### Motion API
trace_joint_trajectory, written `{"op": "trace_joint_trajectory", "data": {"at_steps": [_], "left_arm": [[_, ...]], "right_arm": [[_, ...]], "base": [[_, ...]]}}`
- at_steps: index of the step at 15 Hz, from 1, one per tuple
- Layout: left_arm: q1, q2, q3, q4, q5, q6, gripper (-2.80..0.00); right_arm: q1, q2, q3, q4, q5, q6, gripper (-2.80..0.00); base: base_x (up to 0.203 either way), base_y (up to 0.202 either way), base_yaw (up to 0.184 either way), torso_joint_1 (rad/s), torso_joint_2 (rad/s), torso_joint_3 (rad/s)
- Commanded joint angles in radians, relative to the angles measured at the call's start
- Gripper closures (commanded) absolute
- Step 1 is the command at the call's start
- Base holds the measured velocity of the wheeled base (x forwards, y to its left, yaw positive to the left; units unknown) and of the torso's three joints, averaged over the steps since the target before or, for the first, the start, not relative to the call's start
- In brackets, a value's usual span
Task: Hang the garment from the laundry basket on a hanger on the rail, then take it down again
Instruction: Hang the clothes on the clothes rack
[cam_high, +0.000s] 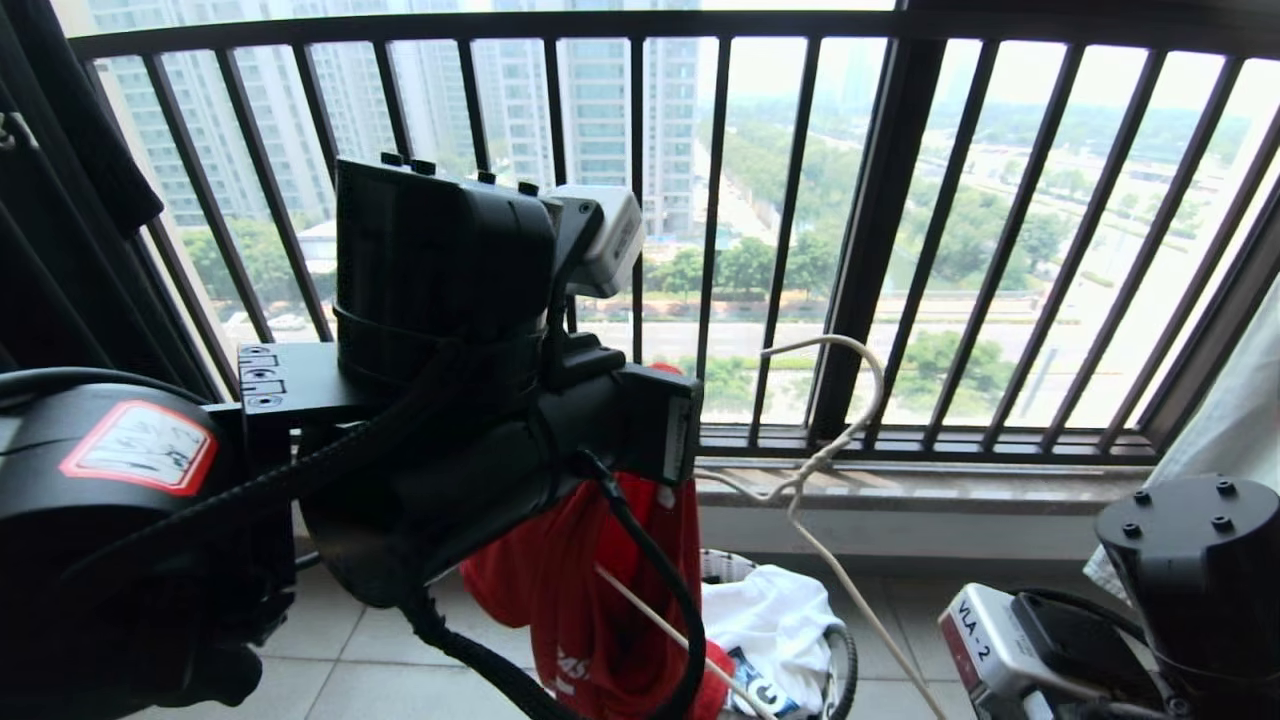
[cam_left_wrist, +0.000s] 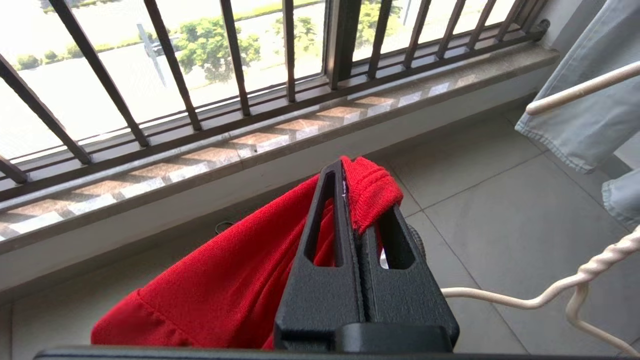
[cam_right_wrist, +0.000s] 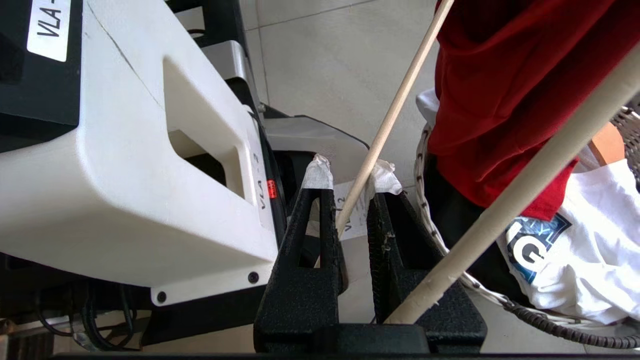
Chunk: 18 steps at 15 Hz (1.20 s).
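The red garment (cam_high: 580, 600) hangs from my left gripper (cam_left_wrist: 352, 200), which is shut on its ribbed neck edge (cam_left_wrist: 372, 192). In the head view my own left wrist hides that gripper. The white wire hanger (cam_high: 840, 440) stands upright beside the garment with its hook up in front of the window bars. My right gripper (cam_right_wrist: 351, 174), low at the right, is shut on one thin arm of the hanger (cam_right_wrist: 395, 110); another part of the wire crosses close to the camera. The laundry basket (cam_high: 845, 660) sits on the floor below the garment. The rail is out of view.
A white T-shirt with a blue print (cam_high: 770, 620) lies in the basket. The black barred window railing (cam_high: 880, 230) and stone sill (cam_high: 900, 485) are just ahead. A pale grey-blue garment (cam_left_wrist: 585, 115) hangs at the right, a black garment (cam_high: 60, 200) at the left. My white base (cam_right_wrist: 125, 150) is below.
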Motion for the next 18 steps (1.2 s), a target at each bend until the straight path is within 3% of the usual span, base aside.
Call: {"op": "trace_joint_trajectory", "data": {"at_steps": [1,5,8,10,15,18], "left_arm": [[-0.009,-0.03,0.012,0.0,-0.02,-0.002,0.0],[0.031,-0.11,-0.008,0.075,-0.063,0.001,0.0],[0.04,-0.137,-0.02,0.124,-0.062,0.002,0.0],[0.084,-0.134,-0.021,0.125,-0.062,0.043,0.0],[0.187,-0.112,-0.032,0.128,-0.059,0.107,0.0],[0.211,-0.11,-0.036,0.128,-0.059,0.122,0.0]], "right_arm": [[-0.055,0.003,-0.02,-0.051,0.001,0.059,0.0],[-0.186,0.036,-0.056,-0.101,-0.014,0.091,0.0],[-0.226,0.048,-0.076,-0.103,-0.017,0.09,0.0],[-0.252,0.048,-0.081,-0.103,-0.017,0.089,0.0],[-0.243,0.06,-0.061,-0.084,-0.012,0.023,0.0],[-0.211,0.063,-0.058,-0.065,-0.014,0.021,0.0]], "base": [[0.0,0.0,0.0,0.0,0.0,0.0],[0.0,0.0,0.0,0.0,0.0,0.0],[0.0,0.0,0.0,0.0,0.0,0.0],[0.0,0.0,0.0,0.0,0.0,0.0],[0.0,0.0,0.0,0.0,0.0,0.0],[0.0,0.0,0.0,0.0,0.0,0.0]]}}
